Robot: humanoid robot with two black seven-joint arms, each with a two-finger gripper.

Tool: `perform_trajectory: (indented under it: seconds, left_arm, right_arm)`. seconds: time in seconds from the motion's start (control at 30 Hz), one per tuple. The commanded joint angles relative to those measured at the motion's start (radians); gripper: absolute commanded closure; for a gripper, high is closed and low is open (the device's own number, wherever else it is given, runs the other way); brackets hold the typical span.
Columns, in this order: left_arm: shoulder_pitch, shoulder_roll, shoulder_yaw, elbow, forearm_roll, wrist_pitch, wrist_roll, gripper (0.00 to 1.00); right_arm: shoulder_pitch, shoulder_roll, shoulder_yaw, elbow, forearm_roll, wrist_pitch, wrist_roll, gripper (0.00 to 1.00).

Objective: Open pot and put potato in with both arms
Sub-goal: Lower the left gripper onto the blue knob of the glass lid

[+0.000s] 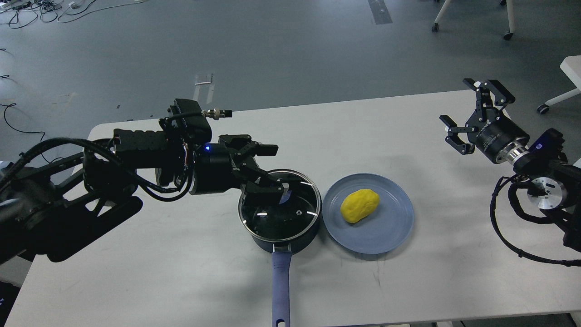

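Observation:
The dark navy pot (305, 236) stands at the table's middle with its glass lid (278, 220) on and its blue-purple handle (281, 284) pointing toward me. My left gripper (276, 175) reaches in from the left and hangs over the lid's far part. Its fingers are spread open about the blue knob (286, 196), which is mostly hidden behind them. I cannot tell whether they touch it. The yellow potato (360, 205) lies on a blue-grey plate (386, 234) right of the pot. My right gripper (476, 113) is open and empty, held above the table's far right.
The white table (181, 254) ends close behind the left arm and at the front near the handle's tip. Chair legs (508, 27) and a white table corner (572, 68) stand on the grey floor at the back right.

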Motion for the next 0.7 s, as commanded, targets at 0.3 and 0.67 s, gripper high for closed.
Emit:
perform_trajectory:
  seconds: [0.3,0.67]
  left_arm:
    - [0.036,-0.048,0.052,0.112,0.078,0.072,0.003,0.02]
    - [0.056,-0.048,0.055,0.155,0.081,0.091,0.003,0.06]
  right_arm:
    - [0.000,0.001,-0.001,0.001,-0.001,0.000,0.000,0.00]
    - [0.000,0.001,-0.001,0.000,-0.001,0.000,0.000,0.00]
